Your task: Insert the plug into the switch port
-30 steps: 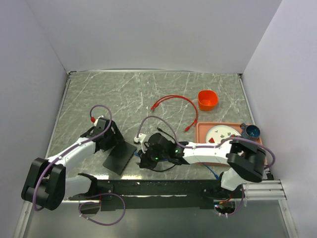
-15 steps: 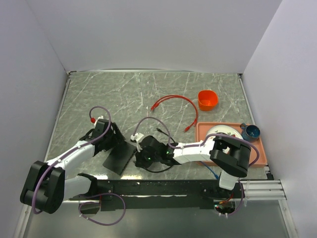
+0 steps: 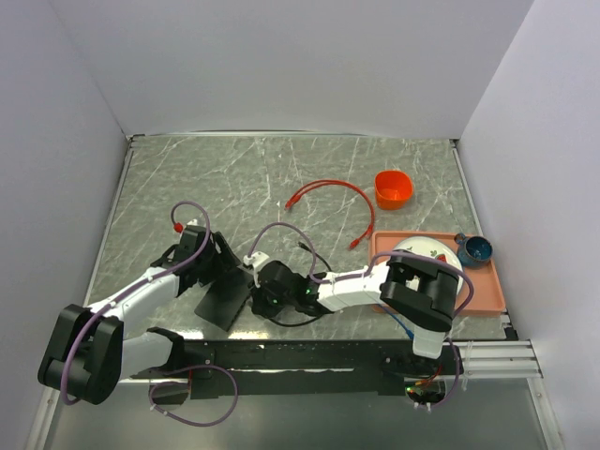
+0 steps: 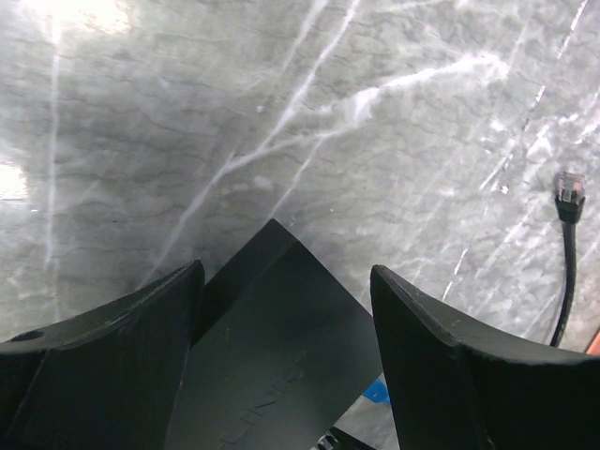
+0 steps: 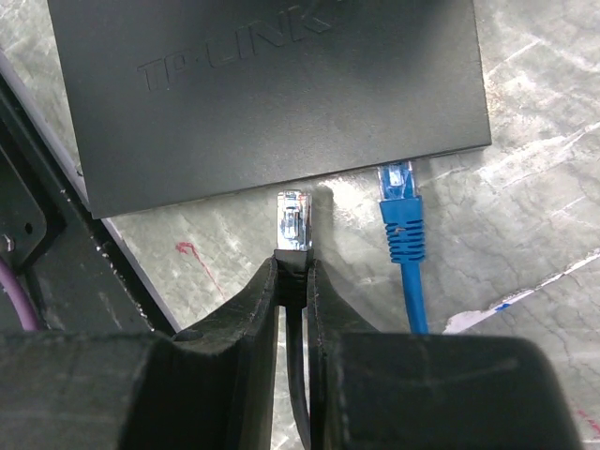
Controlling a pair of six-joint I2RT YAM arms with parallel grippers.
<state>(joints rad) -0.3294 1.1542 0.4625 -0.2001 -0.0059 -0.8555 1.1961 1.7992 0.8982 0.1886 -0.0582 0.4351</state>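
Top external: fixed high behind arm bases at 6 o'clock, faces down toward 12, far off, whole tabletop (image 3: 187, 178) in frame.
Left wrist: rides left pincer (image 4: 286, 270), close, faces down past own fingers; black box (image 4: 281, 356) corner at 6 o'clock.
Right wrist: rides right pincer (image 5: 293, 267), very close, faces down at plug (image 5: 294, 217) and box edge.
Shared by all three: black box, toward 7 o'clock in top view.
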